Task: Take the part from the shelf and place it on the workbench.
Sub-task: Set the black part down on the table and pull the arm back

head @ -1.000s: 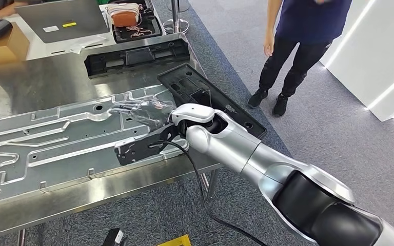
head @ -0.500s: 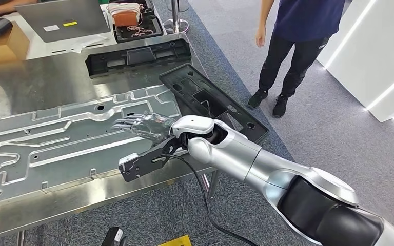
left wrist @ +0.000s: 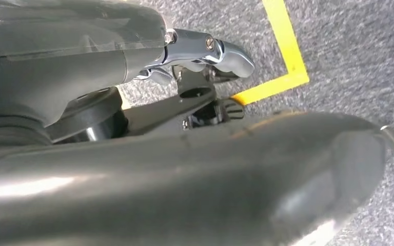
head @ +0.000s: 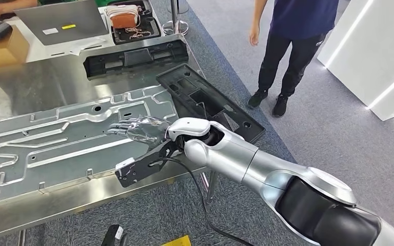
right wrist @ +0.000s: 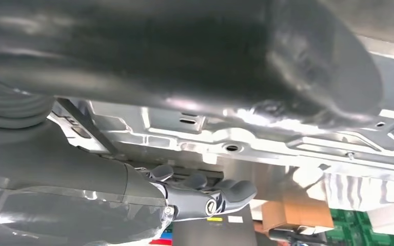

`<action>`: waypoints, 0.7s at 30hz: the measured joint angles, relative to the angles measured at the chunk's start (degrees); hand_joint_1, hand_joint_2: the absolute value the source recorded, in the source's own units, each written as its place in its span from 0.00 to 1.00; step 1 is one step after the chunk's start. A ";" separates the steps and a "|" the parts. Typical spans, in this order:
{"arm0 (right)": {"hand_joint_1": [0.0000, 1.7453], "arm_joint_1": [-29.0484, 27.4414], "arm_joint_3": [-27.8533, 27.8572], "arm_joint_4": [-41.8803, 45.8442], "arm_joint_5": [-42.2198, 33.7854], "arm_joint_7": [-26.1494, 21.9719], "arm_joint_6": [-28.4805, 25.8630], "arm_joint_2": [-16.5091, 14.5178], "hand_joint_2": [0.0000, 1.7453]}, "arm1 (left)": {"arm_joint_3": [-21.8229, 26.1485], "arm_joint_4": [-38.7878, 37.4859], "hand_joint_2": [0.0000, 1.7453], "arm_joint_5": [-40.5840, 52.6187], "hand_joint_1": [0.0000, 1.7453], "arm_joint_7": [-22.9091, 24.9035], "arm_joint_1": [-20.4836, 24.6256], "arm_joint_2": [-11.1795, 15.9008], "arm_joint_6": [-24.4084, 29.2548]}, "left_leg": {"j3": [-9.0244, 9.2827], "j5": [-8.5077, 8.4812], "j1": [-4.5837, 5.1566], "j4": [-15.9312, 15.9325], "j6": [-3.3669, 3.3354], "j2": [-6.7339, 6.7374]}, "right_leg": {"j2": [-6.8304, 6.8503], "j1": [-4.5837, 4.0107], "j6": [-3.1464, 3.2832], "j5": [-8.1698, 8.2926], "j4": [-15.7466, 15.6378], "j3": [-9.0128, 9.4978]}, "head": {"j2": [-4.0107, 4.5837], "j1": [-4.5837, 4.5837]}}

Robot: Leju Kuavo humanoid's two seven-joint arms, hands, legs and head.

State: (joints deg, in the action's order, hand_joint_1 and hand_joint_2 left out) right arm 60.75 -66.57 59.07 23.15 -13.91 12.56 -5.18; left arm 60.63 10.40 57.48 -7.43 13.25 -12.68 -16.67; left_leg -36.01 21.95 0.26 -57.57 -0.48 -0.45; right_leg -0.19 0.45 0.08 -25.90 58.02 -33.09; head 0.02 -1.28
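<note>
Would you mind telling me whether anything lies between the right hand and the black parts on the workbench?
Nothing visible does. The right hand hangs over the silver metal panel, and the nearest black part lies just beyond, on the workbench.

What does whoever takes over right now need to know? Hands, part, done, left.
Right hand: over the stamped metal panel on the workbench, fingers extended, holding nothing that I can see.
Left hand: hangs over grey carpet by yellow floor tape; grip state unclear.
Black parts: one lies across the bench, another overhangs its right edge.
Done: parts appear placed.
Left: probably withdraw the right arm. Person stands near.
</note>
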 joint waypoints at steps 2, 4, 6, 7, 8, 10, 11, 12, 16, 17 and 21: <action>0.00 0.09 -0.07 -0.06 -0.28 -0.10 0.14 -0.32 0.00 | 0.03 0.00 0.00 -0.11 0.00 -0.14 -0.09 -0.02 0.03 | -0.55 1.18 -0.11 -0.96 0.78 0.02 | 0.14 0.31 0.63 0.66 -0.53 -0.24 | 0.00 -0.01; 0.00 0.18 -0.18 -0.20 -0.53 -0.28 0.25 -0.71 0.00 | 0.07 0.00 0.00 -0.23 0.00 -0.30 -0.14 -0.02 0.05 | -2.39 5.39 -0.45 -6.09 1.52 0.06 | 0.35 0.46 1.18 1.41 -0.83 -0.83 | 0.00 -0.01; 0.00 0.15 -0.37 -0.38 -0.68 -0.44 0.31 -0.96 0.00 | 0.16 0.00 0.00 -0.34 0.00 -0.39 -0.18 -0.02 0.05 | -4.79 9.88 -0.83 -13.87 2.23 0.08 | 0.42 0.42 1.33 2.09 -0.80 -1.77 | 0.00 -0.01; 0.00 0.10 -0.52 -0.48 -0.71 -0.49 0.33 -1.02 0.00 | 0.24 0.00 0.00 -0.38 0.00 -0.42 -0.23 -0.02 0.05 | -5.19 10.81 -1.03 -16.22 2.53 0.09 | 0.45 0.44 1.26 2.45 -0.76 -2.27 | 0.00 -0.01; 0.00 0.06 -0.67 -0.58 -0.73 -0.51 0.34 -1.06 0.00 | 0.31 0.00 0.00 -0.42 0.00 -0.44 -0.28 -0.02 0.05 | -4.58 10.60 -1.24 -16.46 2.80 0.10 | 0.46 0.51 1.13 2.79 -0.69 -2.78 | 0.00 -0.01; 0.00 0.07 -0.90 -0.78 -0.74 -0.55 0.35 -1.17 0.00 | 0.41 0.00 0.00 -0.47 0.00 -0.48 -0.29 -0.02 0.05 | -0.08 7.92 -1.72 -10.44 3.30 0.11 | 0.44 0.73 0.69 3.35 -0.31 -3.74 | 0.00 -0.01; 0.00 0.14 -0.94 -0.83 -0.75 -0.57 0.35 -1.26 0.00 | 0.43 0.00 0.00 -0.49 0.00 -0.51 -0.23 -0.03 0.05 | 2.69 6.96 -1.80 -6.19 3.42 0.06 | 0.41 0.77 0.39 3.57 -0.01 -4.22 | 0.00 -0.02; 0.00 0.22 -0.98 -0.87 -0.76 -0.61 0.35 -1.37 0.00 | 0.45 0.00 0.00 -0.53 0.00 -0.57 -0.17 -0.05 0.05 | 4.68 6.27 -1.79 -3.00 3.21 -0.11 | 0.38 0.77 0.03 3.82 0.24 -4.57 | 0.00 -0.01; 0.00 0.30 -1.21 -0.98 -1.16 -0.81 0.47 -1.96 0.00 | 0.64 0.00 0.00 -0.76 0.00 -0.99 -0.30 -0.08 0.07 | 5.22 5.49 -1.44 -0.65 1.23 -0.42 | 0.20 0.75 -1.58 4.93 0.46 -5.19 | 0.00 -0.01; 0.00 0.31 -1.29 -1.01 -1.32 -0.83 0.57 -2.03 0.00 | 0.72 0.00 0.00 -0.82 0.00 -1.09 -0.34 -0.09 0.05 | 4.86 5.01 -1.45 -0.59 0.62 -0.31 | 0.20 0.81 -1.86 4.24 0.94 -5.55 | 0.00 0.00; 0.00 0.34 -1.62 -1.05 -1.80 -0.80 1.03 -2.22 0.00 | 0.93 0.00 0.00 -1.02 0.00 -1.58 -0.62 -0.09 -0.03 | 2.34 2.79 -1.18 -0.47 -0.99 0.05 | 0.21 0.81 -2.08 -5.16 13.10 -9.62 | 0.00 -0.01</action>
State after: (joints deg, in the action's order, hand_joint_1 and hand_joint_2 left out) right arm 61.10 -68.19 58.01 21.35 -14.71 13.59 -7.40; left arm 61.55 10.40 56.46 -9.01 12.63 -12.78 -16.70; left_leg -33.67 24.74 -0.92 -58.04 -1.48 -0.41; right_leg 0.02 1.26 -2.00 -31.05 71.12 -42.71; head 0.02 -1.29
